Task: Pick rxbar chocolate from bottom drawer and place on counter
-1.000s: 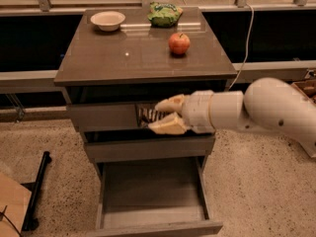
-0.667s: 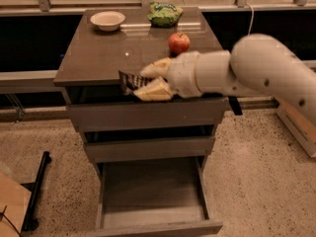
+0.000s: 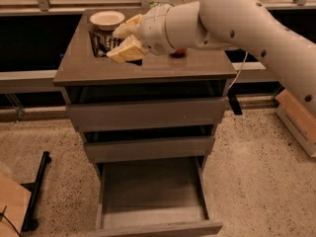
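Note:
My gripper (image 3: 114, 42) is above the left part of the counter (image 3: 148, 65), shut on the rxbar chocolate (image 3: 100, 43), a flat black wrapper with white print held between the cream fingers (image 3: 126, 49) just over the surface. The bottom drawer (image 3: 153, 196) stands pulled out below, and its grey inside shows nothing in it. The white arm (image 3: 237, 19) reaches in from the upper right and hides the back right of the counter.
A white bowl (image 3: 106, 19) sits at the back left of the counter, just behind the gripper. A bit of a red apple (image 3: 178, 52) shows under the arm. The two upper drawers (image 3: 148, 113) are slightly open. A black stand (image 3: 35, 194) is on the floor at left.
The gripper has risen from in front of the upper drawers to above the counter, carrying the rxbar chocolate up and to the left. The view has not shifted.

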Controlling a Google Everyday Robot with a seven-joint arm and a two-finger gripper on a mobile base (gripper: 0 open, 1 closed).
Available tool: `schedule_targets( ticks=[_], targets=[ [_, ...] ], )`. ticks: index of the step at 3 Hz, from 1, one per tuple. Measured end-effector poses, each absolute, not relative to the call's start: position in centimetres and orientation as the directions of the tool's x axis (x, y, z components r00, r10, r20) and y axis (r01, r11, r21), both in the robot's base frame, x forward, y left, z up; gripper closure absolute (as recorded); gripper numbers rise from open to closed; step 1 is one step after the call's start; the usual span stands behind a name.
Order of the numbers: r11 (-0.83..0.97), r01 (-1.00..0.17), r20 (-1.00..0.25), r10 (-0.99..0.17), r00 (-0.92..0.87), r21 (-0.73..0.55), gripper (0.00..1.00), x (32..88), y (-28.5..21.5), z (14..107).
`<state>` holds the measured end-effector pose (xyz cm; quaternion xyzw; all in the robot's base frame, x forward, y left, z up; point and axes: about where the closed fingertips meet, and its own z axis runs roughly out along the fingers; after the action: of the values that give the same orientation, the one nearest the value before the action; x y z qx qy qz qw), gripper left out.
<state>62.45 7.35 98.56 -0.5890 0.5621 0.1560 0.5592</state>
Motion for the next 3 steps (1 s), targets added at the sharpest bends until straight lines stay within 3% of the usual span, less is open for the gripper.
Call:
schedule_targets(
  ticks=[1,3],
  targets=[
    [0.316,-0.835,-0.826,-0.503,0.255,-0.45,1.0,62.3,6.9,96.9],
    [0.451,-0.749,-0.819,-0.533,0.21,-0.485,1.0,69.8,5.6,93.3]
  ],
)
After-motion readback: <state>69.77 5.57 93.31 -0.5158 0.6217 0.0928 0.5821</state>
